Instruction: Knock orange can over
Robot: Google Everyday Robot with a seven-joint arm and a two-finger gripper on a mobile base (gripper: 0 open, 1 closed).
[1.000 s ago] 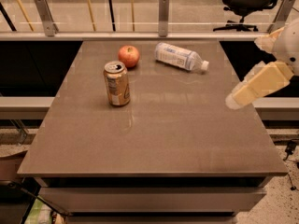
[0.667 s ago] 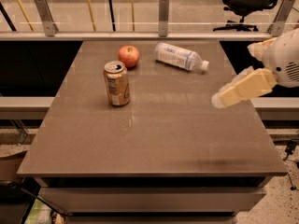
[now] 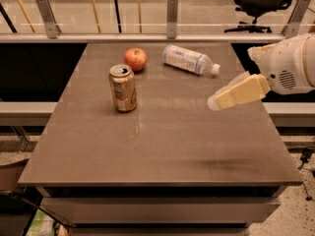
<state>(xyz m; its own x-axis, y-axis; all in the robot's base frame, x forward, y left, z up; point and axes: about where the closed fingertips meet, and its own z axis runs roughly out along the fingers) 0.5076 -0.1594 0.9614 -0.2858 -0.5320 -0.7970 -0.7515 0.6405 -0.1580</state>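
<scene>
The orange can (image 3: 123, 88) stands upright on the brown table (image 3: 162, 146), left of centre, its silver top and pull tab showing. My gripper (image 3: 216, 102) hangs above the right part of the table, cream fingers pointing left toward the can, about a third of the table's width away from it. The white arm body (image 3: 290, 65) sits behind it at the right edge of view.
A red-orange apple (image 3: 135, 59) sits just behind and to the right of the can. A clear plastic bottle (image 3: 189, 59) with a white label lies on its side at the back centre-right. A railing and an office chair (image 3: 261, 4) stand beyond the table.
My gripper has moved left and slightly down across the right side of the table, closer to the can. The can, apple and bottle have not moved.
</scene>
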